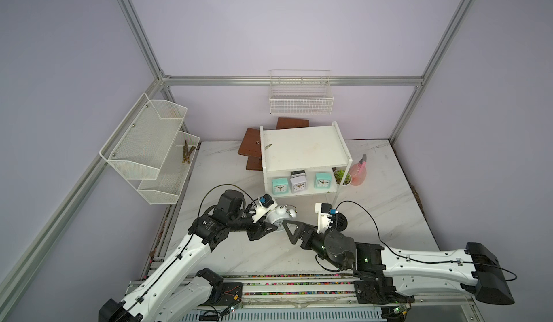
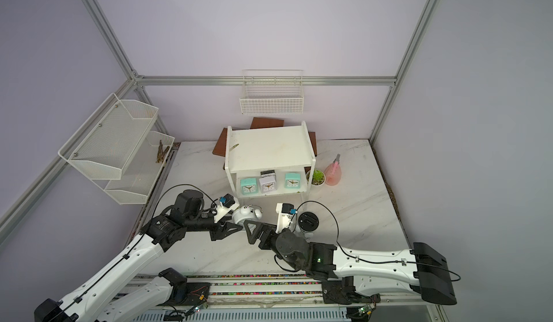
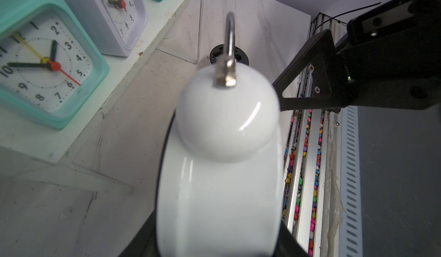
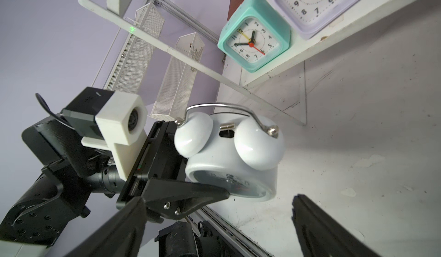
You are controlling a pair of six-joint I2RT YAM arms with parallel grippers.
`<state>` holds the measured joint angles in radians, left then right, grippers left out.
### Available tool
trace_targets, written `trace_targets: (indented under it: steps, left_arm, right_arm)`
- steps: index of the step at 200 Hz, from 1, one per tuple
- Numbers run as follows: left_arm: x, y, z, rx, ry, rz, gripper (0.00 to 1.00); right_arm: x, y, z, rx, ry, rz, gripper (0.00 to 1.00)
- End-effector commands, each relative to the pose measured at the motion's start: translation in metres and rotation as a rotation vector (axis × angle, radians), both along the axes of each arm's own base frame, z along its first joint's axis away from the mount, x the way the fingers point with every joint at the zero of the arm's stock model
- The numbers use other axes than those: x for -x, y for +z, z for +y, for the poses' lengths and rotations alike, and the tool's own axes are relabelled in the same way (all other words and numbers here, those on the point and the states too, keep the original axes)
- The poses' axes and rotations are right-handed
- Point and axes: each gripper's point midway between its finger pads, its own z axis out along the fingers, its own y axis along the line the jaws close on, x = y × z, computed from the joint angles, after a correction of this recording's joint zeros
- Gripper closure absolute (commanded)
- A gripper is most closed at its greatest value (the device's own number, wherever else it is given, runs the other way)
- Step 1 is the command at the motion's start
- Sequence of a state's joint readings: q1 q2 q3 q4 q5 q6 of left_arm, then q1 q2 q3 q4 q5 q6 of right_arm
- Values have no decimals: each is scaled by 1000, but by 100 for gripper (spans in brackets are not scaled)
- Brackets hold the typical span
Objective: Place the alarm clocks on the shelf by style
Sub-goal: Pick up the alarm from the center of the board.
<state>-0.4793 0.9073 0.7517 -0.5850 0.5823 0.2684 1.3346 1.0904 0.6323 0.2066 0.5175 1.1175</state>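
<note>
Right wrist: clock in left tool

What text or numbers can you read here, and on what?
"1" to "12": mint clock dial.
"5" to "10": whitish clock dial, rest cut off.
Print on the gripped twin-bell clock face: blurred.
Marks on the other twin-bell clock back: too small.
Second mint clock dial: too small to read.

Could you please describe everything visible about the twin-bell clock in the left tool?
The twin-bell clock is round, glossy white, seemingly enamelled metal, with two dome bells, a small hammer between them and a thin metal handle arching over. It sits tilted, dial toward the robot, before the shelf, clamped face and back by the left tool.
</note>
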Motion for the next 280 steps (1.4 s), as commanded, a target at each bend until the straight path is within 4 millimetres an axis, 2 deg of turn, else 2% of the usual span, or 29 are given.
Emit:
trace_targets:
  steps: [1, 38, 124, 208, 280]
  left_arm:
    - [-7, 36, -9, 77, -15, -93, 74]
    - [-5, 34, -10, 78, -24, -89, 74]
    - [-4, 36, -10, 75, -16, -115, 74]
    - [-4, 37, -10, 71, -15, -141, 74]
    - [-1, 36, -11, 70, -25, -148, 73]
  right_arm:
    - [-4, 17, 7, -29, -51, -42, 0]
    - [-7, 18, 18, 2, -101, -48, 0]
    - [-14, -4, 19, 121, -197, 9, 0]
    - [-19, -14, 7, 184, -256, -12, 0]
    - [-20, -2, 33, 130, -204, -45, 0]
